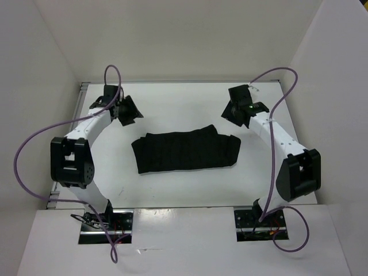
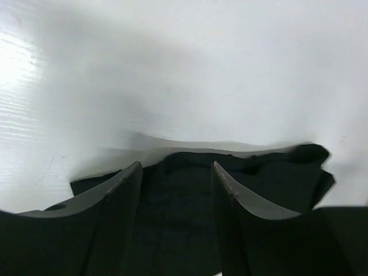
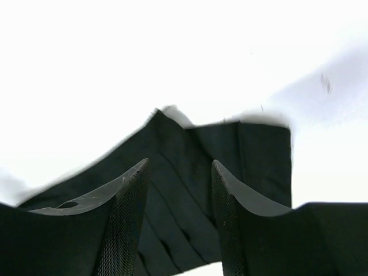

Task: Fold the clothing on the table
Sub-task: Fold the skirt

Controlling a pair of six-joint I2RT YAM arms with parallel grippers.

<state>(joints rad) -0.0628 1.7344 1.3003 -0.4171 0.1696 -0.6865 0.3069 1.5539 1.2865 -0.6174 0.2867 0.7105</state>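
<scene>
Only overhead, the whole clothing.

**A:** Where does the clothing lie?

**B:** On the table, between the two arms. The left gripper hangs just past its far left corner and the right gripper just past its far right corner, both apart from it.

**A:** And seen from the jaws?

**B:** It lies ahead of and below each pair, showing through the gap between them, with bare table beyond.
</scene>
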